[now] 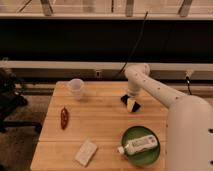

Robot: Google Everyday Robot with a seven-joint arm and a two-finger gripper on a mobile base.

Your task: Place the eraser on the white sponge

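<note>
The eraser [131, 105], a small black block, lies on the wooden table [100, 122] right of centre. My gripper [131, 103] comes down on it from the white arm at the right. Its two pale-yellow fingers stand open over the eraser, which shows on either side of them. The white sponge [86, 152], a flat off-white pad, lies near the table's front edge at the left, well apart from the gripper.
A translucent cup [76, 88] stands at the back left. A red chili pepper [64, 117] lies near the left edge. A green plate [128, 136] at the front right holds a white bottle [140, 145] with a green label. A dark chair stands left of the table.
</note>
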